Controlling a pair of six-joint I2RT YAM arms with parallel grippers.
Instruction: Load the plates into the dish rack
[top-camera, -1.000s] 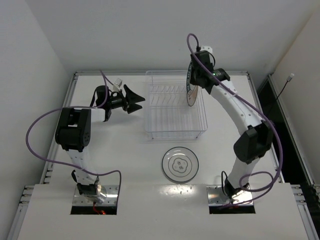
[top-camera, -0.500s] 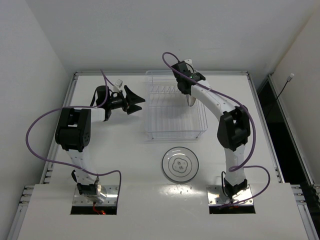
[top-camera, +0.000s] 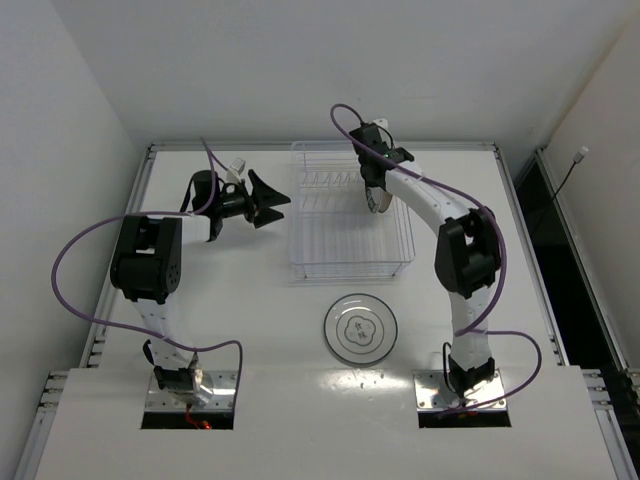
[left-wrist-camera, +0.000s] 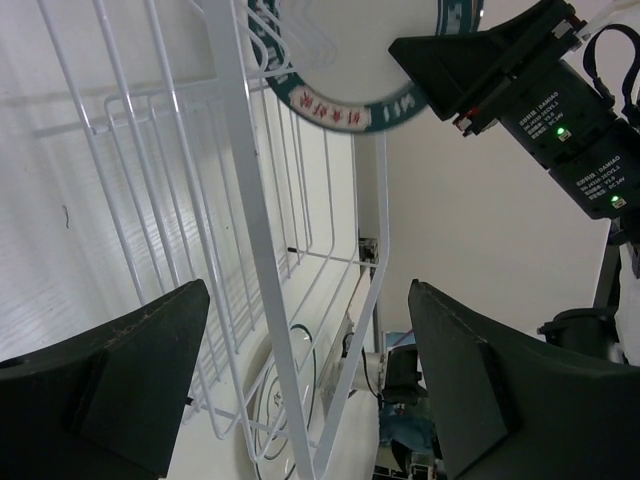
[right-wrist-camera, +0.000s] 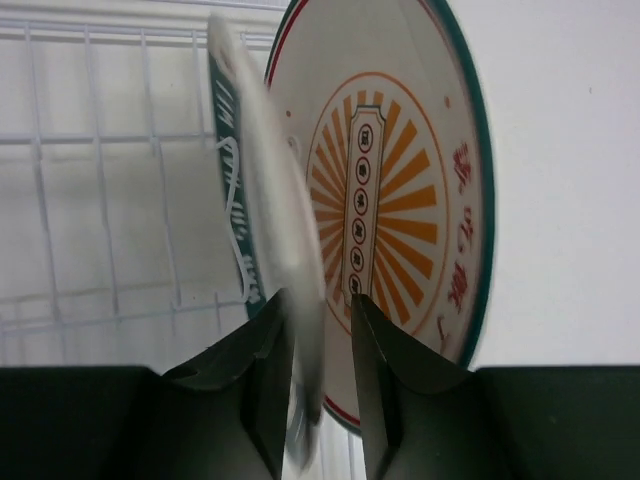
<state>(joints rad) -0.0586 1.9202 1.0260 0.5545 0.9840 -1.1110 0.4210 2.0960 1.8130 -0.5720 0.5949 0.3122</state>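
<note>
The clear dish rack (top-camera: 350, 262) stands at the table's back centre. My right gripper (top-camera: 374, 188) reaches into its back right part, opening at the edge of the white plate with the dark blue-green patterned rim (top-camera: 378, 203), upright. In the right wrist view this plate (right-wrist-camera: 262, 210) is edge-on between my fingers (right-wrist-camera: 320, 300), with the orange sunburst plate (right-wrist-camera: 400, 200) upright just behind it. My left gripper (top-camera: 275, 205) is open and empty at the rack's left wall. The thin-ringed plate (top-camera: 360, 328) lies flat in front of the rack.
The left wrist view looks through the rack's wires (left-wrist-camera: 240, 200) between my open fingers (left-wrist-camera: 308, 300) at the patterned plate (left-wrist-camera: 350, 50) and the flat plate (left-wrist-camera: 285, 410). White walls and a raised rim (top-camera: 150, 160) bound the table.
My right arm has swung left from the rack's right wall to over its back right part, carrying the patterned plate. My left arm has not moved.
</note>
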